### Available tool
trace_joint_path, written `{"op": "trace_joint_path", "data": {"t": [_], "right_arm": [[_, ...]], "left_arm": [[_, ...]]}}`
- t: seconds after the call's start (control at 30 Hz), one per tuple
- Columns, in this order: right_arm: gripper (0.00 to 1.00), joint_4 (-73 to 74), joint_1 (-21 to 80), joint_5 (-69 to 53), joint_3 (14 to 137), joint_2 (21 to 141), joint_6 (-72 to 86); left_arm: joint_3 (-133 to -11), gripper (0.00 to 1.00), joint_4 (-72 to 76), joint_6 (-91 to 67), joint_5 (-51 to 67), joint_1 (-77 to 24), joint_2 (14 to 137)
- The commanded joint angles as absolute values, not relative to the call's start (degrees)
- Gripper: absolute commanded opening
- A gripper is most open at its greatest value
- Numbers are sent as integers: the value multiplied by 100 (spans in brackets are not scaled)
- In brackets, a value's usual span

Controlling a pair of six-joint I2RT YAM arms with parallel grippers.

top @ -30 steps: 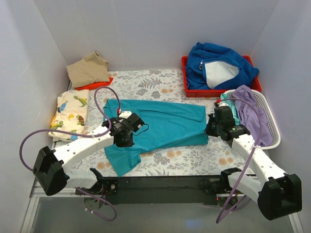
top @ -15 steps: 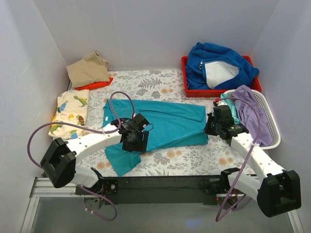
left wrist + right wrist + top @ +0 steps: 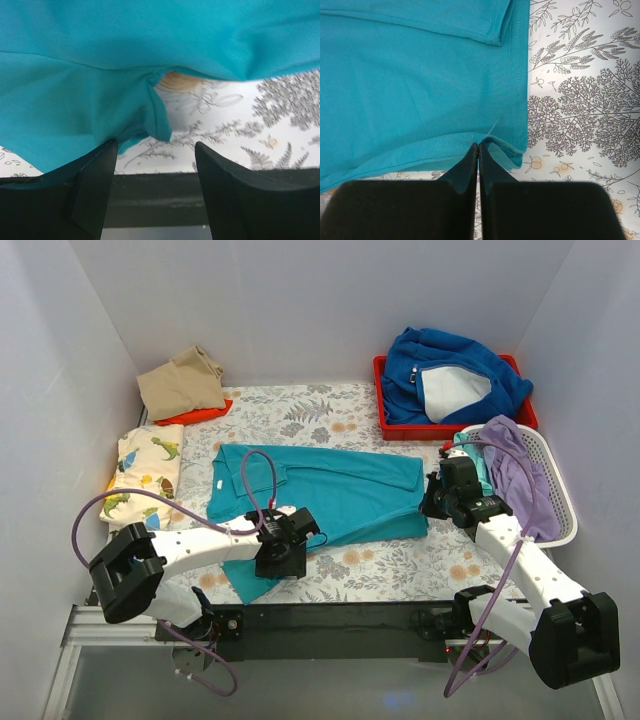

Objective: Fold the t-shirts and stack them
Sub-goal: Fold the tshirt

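Observation:
A plain teal t-shirt [image 3: 340, 485] lies spread across the middle of the floral table. My left gripper [image 3: 283, 558] is over its near-left sleeve by the table's front edge. In the left wrist view the left gripper [image 3: 155, 145] is open, with the teal shirt's [image 3: 125, 75] folded sleeve edge just beyond the fingertips [image 3: 100, 170]. My right gripper [image 3: 432, 502] is at the shirt's right hem. In the right wrist view the right gripper [image 3: 479, 148] is shut on the teal shirt's [image 3: 420, 75] hem.
A tan shirt [image 3: 180, 383] on an orange one [image 3: 200, 412] sits at the back left. A dinosaur-print shirt [image 3: 145, 475] lies at the left. A red tray [image 3: 385, 425] holds the royal-blue fleece [image 3: 450, 365]. A white basket [image 3: 560, 480] holds lavender [image 3: 515, 465] and mint [image 3: 478, 468] shirts.
My left arm has moved from the teal shirt's middle toward the near edge, ending over the lower-left sleeve. The right arm has not moved.

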State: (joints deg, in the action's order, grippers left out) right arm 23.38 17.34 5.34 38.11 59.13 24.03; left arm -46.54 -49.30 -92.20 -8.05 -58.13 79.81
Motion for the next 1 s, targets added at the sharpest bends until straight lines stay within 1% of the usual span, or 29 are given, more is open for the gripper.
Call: {"op": "trace_joint_path", "data": {"t": [0.0,0.13,0.33,0.43,0.5,0.57,0.6,0.73,0.83,0.97], "right_arm": [[1,2118,1740,483,3797,5792,2408],[1,2118,1740,369,3771,5818,2408],[1,2101,1740,352,3788,5845,2400],[1,2101,1740,352,3779,5854,2399],[1,2101,1740,360,3771,5862,2399],[1,2101,1740,369,3762,5871,2399],[1,2101,1740,360,3762,5880,2399],[1,2092,1740,334,3779,5924,2391],[1,2083,1740,325,3779,5941,2382],[1,2074,1749,316,3788,5959,2373]], "left_arm": [[-4474,62,-5089,-10377,-2089,-5915,7893],[-4500,60,-5028,-10722,-2575,-5994,8006],[-4465,59,-4940,-10696,-2470,-6126,8288],[-4430,55,-4922,-10635,-2321,-6161,8279],[-4430,47,-4957,-10600,-2303,-6196,8096],[-4465,28,-5027,-10503,-2268,-6196,7929],[-4500,12,-5062,-10459,-2241,-6205,7789],[-4781,4,-5439,-10345,-2092,-6205,7541],[-5018,2,-5686,-10248,-1943,-6214,7392],[-5299,2,-5835,-9932,-1723,-6205,7216]]}}
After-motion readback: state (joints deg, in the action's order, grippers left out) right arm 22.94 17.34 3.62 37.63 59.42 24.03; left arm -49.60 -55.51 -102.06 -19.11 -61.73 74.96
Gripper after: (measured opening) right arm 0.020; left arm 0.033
